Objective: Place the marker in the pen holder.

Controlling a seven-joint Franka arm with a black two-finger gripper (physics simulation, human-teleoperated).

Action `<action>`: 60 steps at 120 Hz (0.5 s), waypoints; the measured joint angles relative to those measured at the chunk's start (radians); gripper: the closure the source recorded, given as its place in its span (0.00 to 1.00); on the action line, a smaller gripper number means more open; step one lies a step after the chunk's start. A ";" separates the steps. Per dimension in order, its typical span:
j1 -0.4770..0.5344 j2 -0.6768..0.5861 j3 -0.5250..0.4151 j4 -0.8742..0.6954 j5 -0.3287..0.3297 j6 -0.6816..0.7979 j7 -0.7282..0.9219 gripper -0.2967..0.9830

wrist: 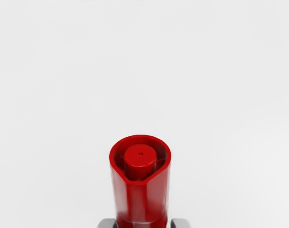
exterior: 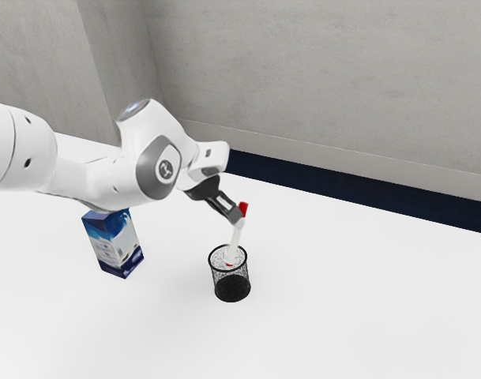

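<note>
Exterior view: a marker (exterior: 235,239) leans slightly, its lower end in the mouth of the pen holder (exterior: 232,290).
Above the holder, the gripper (exterior: 239,215) is clamped on the marker near its red, hollow-ended top, one finger to each side of it. The holder is round, dark mesh; toward the exterior view's left of it stands a boxy blue-and-white carton (exterior: 118,245).
</note>
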 joint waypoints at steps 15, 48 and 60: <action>-0.008 0.002 -0.001 0.000 -0.021 0.006 0.045 0.51; 0.035 -0.155 0.092 0.286 0.371 -0.420 -0.073 0.31; 0.323 -0.177 -0.098 0.428 0.513 -0.652 -0.161 0.28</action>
